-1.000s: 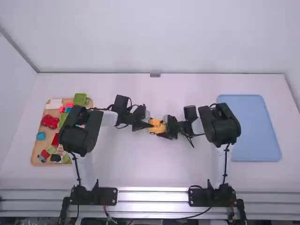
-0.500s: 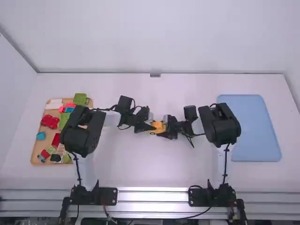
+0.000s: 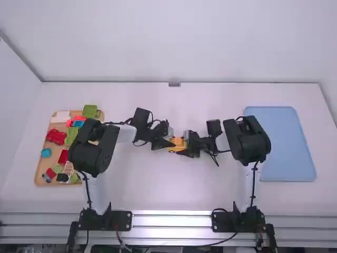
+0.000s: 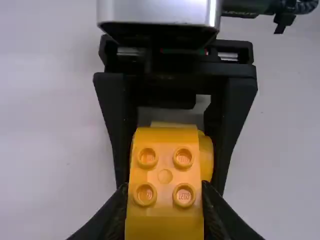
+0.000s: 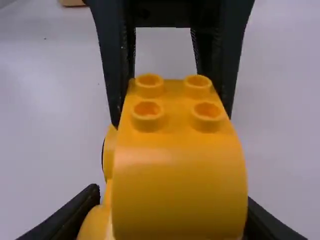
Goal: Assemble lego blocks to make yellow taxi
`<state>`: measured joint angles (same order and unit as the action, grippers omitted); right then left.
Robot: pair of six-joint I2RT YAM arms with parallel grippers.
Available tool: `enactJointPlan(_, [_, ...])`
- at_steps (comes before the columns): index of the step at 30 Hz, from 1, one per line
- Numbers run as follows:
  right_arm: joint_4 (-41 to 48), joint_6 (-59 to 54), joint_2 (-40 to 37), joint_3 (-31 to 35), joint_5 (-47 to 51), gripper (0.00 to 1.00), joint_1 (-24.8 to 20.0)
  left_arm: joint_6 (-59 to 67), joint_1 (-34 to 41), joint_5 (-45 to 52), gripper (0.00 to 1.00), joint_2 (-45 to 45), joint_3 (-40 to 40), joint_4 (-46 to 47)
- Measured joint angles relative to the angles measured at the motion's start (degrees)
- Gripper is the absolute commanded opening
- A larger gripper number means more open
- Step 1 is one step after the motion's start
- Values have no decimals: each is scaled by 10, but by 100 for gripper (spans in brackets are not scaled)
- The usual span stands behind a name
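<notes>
There's the yellow taxi [image 3: 178, 145], over mid-bench [image 3: 147, 182], wedged between both hands. The left hand [image 3: 171, 143] pinches its studded block, fingers parted just that block's width; the right hand [image 3: 185, 146] grips from the opposite end, its fingers flanking the taxi's sides.

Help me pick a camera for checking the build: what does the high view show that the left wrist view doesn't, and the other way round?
High view: the wooden tray of loose blocks on the left, with a red one among them, the blue tray on the right, and both arms down to their bases.

Left wrist view: four round studs on the near yellow block, and a rounded yellow part beside and behind it.

Both: yellow pieces held between the left gripper and the right gripper.
</notes>
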<state>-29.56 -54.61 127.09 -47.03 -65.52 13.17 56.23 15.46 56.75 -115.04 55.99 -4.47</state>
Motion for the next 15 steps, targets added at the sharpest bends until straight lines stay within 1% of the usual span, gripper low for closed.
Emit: enactJointPlan(15, [1,0,0,0,-2,57,0,8,10,-7,2,0,0,1])
